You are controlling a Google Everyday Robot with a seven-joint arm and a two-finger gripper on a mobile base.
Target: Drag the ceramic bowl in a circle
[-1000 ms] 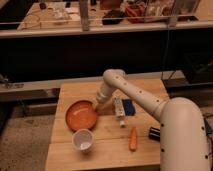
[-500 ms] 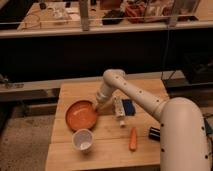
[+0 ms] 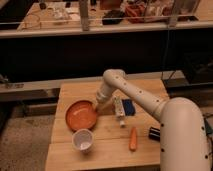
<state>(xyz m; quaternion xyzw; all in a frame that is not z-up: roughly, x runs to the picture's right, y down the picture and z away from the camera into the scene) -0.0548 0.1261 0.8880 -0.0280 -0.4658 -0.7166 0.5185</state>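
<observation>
From the camera view I see the ceramic bowl (image 3: 81, 115) on the left part of the wooden tabletop (image 3: 107, 150), just far of a white cup (image 3: 82, 140). My gripper (image 3: 98, 106) sits at the bowl's right rim, touching or nearly so; I cannot tell how its jaws stand. An orange carrot (image 3: 133, 139) lies near-right, and a white bottle (image 3: 119, 109) rests beside a blue object (image 3: 128, 106).
</observation>
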